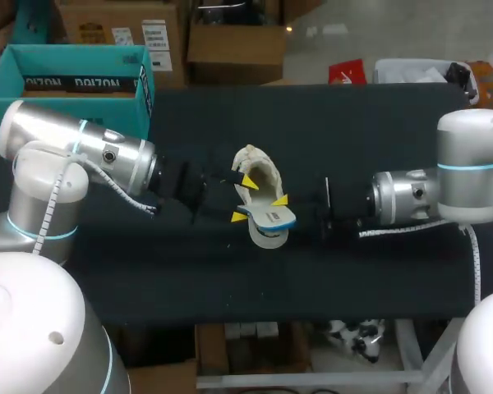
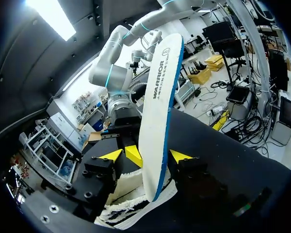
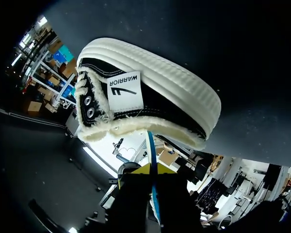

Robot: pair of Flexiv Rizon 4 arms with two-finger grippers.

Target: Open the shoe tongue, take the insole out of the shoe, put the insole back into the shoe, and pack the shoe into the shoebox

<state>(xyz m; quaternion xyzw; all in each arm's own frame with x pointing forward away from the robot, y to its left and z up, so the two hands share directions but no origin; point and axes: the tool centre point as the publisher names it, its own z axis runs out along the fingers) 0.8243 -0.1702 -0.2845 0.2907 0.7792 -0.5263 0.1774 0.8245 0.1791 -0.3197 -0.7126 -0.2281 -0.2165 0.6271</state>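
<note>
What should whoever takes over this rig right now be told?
Right tool: shut on the insole, held edge-on.
Left tool: at the opening of the shoe, astride the insole; grip unclear.
Shoe mid-table, insole's lower end inside it. Shoebox open, far left corner.
Done: insole partly out; coming out or going back, cannot tell.
Left: seat the insole, pack the shoe.

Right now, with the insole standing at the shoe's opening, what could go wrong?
1. The right gripper pinches the insole low down only, so the long free part could bend or pivot and miss the opening of the shoe.
2. The left gripper sits right beside the right one at the shoe, so they might collide.
3. The shoebox stands off at the far left, so the shoe might slip on that carry.
</note>
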